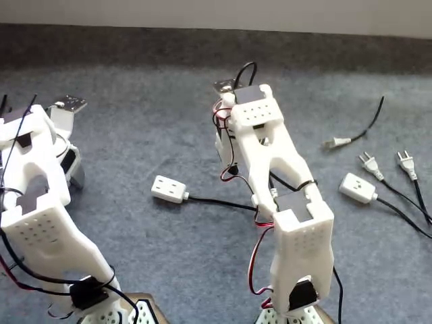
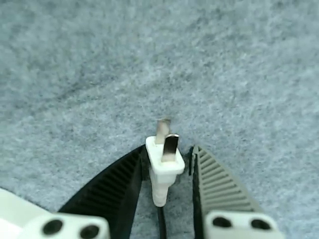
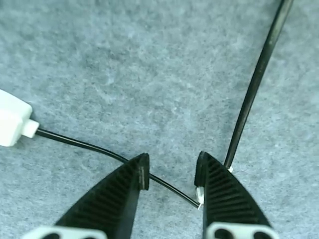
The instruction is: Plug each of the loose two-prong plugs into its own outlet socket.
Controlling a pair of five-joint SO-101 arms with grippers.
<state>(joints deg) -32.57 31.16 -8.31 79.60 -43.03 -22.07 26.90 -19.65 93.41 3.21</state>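
In the left wrist view my left gripper point(image 2: 167, 172) is part open around a white two-prong plug point(image 2: 163, 167). Its metal prongs point away over the carpet, and its black cord trails back between the fingers. My right gripper point(image 3: 172, 174) stands open just above the carpet, and a thin black cable point(image 3: 99, 149) crosses between its fingers. That cable runs from a white outlet socket point(image 3: 12, 124), which the high view shows left of the middle arm point(image 1: 169, 189). A second white socket point(image 1: 358, 187) lies to the right. Three loose plugs point(image 1: 335, 142), point(image 1: 366, 160), point(image 1: 405, 160) lie at the far right.
Grey carpet covers the floor. A thicker black cord point(image 3: 259, 74) runs past one right finger. Black cables point(image 1: 405, 202) trail from the right socket and plugs toward the right edge. The two white arms point(image 1: 40, 202), point(image 1: 270, 148) stand folded over the carpet.
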